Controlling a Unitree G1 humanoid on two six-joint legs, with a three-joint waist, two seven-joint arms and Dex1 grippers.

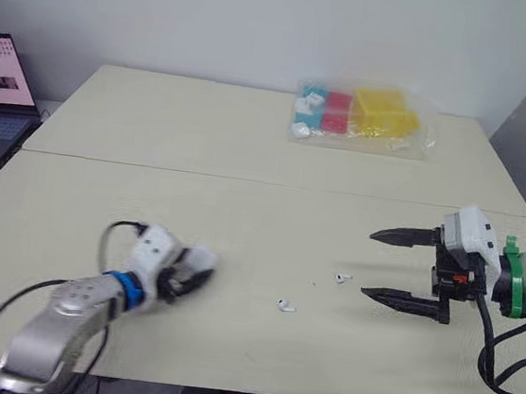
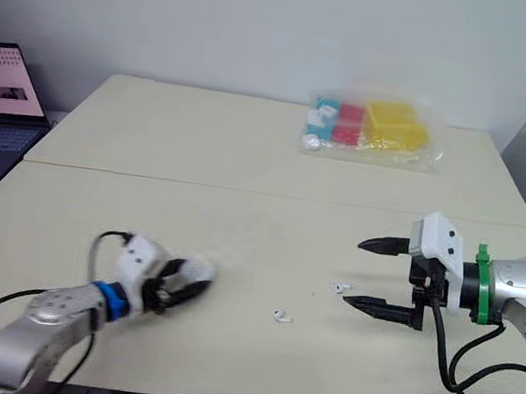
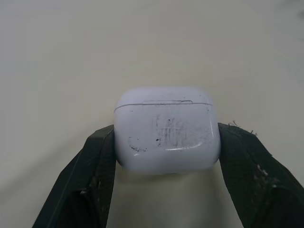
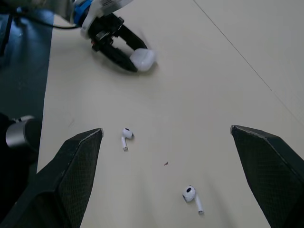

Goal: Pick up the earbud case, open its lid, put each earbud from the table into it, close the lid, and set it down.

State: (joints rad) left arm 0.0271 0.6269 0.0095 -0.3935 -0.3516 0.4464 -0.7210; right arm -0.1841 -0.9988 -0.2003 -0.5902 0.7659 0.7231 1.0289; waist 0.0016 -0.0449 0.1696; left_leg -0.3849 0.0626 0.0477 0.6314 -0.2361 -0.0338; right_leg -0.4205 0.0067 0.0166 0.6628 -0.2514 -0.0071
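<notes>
Left wrist view, left gripper (image 3: 166, 142) clamping earbud case (image 3: 167, 130), closed lid (image 3: 164, 96) pointing away, long axis across fingers (image 3: 90, 166), probably on table (image 1: 242, 214), right gripper (image 1: 368, 263) open.

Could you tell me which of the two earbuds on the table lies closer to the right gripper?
The earbud just off the open right gripper's fingertips; the other earbud lies farther away, toward the left gripper holding the earbud case.
</notes>
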